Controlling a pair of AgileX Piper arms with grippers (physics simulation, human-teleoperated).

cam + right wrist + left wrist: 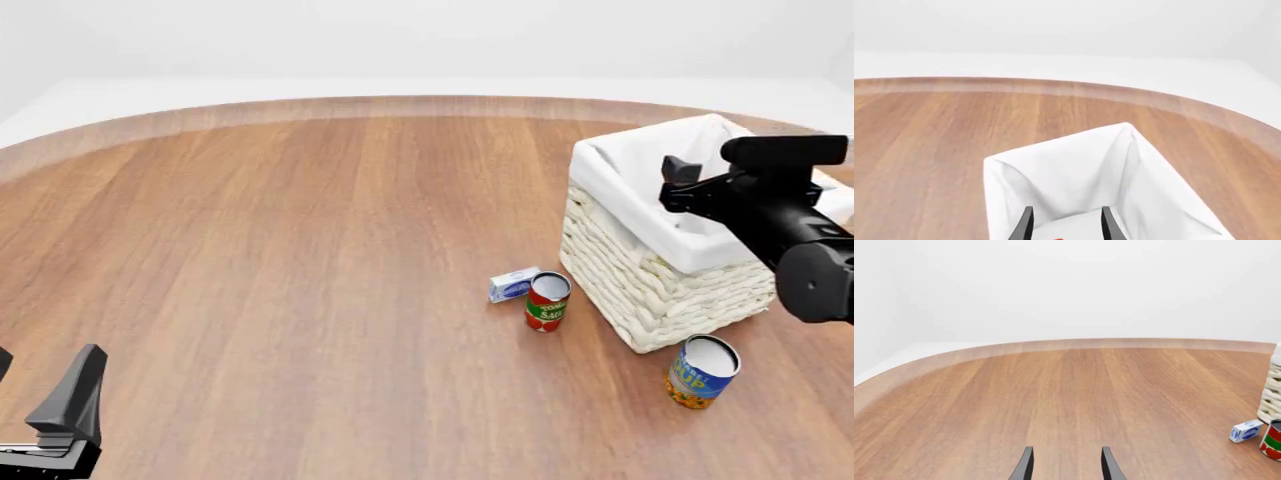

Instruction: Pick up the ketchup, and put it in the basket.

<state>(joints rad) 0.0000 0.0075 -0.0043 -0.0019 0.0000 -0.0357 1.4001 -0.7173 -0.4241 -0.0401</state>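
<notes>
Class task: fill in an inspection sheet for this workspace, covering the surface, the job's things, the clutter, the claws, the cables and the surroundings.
Surface: wooden table with a rounded far edge.
Job's things: basket upright, white liner. Ketchup: only a red sliver between the right claw's fingers, probably it.
Clutter: tomato sauce can with a small blue-white box beside it; blue-yellow can; all near the basket.
Claws: left claw open, over the table; right claw open, above the basket.
Cables: nothing seen.
Surroundings: plain white backdrop.
</notes>
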